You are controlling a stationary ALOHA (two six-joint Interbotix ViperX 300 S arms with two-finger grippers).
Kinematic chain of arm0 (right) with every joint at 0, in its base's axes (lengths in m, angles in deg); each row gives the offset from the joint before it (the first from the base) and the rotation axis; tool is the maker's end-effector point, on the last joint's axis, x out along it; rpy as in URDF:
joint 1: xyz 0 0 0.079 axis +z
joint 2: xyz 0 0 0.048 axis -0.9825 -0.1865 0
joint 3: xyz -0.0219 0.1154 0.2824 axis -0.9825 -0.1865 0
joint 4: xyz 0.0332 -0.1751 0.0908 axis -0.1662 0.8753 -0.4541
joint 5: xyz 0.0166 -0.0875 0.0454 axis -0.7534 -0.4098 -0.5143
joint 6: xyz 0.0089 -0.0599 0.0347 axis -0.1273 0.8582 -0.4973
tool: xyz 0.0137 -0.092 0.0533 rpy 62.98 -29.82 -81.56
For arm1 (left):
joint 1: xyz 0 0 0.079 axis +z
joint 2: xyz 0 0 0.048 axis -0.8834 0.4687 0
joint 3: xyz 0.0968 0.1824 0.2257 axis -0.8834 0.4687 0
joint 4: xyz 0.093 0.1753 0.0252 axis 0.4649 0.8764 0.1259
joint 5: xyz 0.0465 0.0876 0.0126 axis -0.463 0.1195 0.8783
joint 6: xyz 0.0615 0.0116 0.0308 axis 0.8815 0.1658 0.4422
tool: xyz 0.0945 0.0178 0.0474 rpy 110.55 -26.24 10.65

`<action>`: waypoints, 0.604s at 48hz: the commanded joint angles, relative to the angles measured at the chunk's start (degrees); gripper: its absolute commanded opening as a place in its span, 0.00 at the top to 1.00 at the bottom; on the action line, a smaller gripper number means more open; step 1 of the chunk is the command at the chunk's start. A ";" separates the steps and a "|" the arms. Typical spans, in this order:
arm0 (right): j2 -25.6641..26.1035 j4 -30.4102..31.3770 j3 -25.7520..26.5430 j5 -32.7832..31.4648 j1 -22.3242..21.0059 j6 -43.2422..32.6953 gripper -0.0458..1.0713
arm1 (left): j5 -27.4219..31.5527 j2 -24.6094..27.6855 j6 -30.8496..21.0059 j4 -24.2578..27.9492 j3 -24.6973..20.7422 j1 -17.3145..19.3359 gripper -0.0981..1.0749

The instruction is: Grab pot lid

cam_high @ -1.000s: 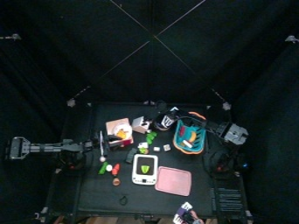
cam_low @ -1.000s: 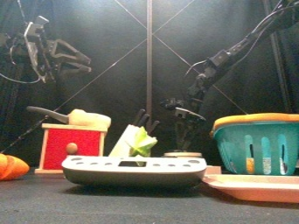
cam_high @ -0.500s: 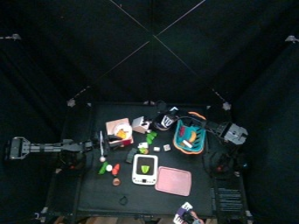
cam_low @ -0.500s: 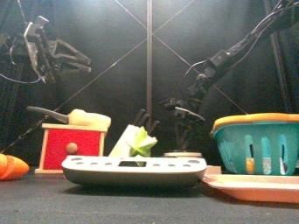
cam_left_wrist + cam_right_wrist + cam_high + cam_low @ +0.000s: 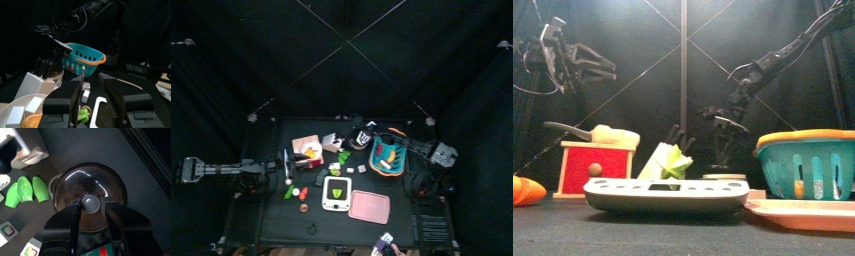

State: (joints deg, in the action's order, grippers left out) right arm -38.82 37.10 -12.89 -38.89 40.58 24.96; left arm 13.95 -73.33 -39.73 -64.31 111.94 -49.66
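Pot lid: right pincer over the knob, gripping it

Pot lid (image 5: 89, 190) is a dark glass dome with a round black knob, sitting on a pot near the back, just beside the teal basket (image 5: 389, 156). Right pincer (image 5: 90, 209) hangs straight above it, jaws closed on the knob, holding it; can't tell if they touch the glass. Green pieces (image 5: 30, 190) lie just beside the lid. Left pincer (image 5: 93, 86) is raised at the left side, jaws parted, empty, facing the basket (image 5: 81, 56).
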 commanded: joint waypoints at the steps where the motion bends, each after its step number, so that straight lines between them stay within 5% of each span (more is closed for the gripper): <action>1: 2.90 -0.09 0.79 0.26 -0.09 0.00 0.46 | -0.79 -0.18 0.09 -0.09 -0.44 0.35 0.29; 29: 3.78 -0.26 1.93 -0.79 1.41 0.00 0.46 | -0.79 -1.67 0.09 -0.09 1.85 4.13 0.29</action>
State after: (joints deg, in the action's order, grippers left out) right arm -38.03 37.10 -12.80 -39.77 42.07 25.04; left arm 13.60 -75.00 -39.73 -64.31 114.13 -46.76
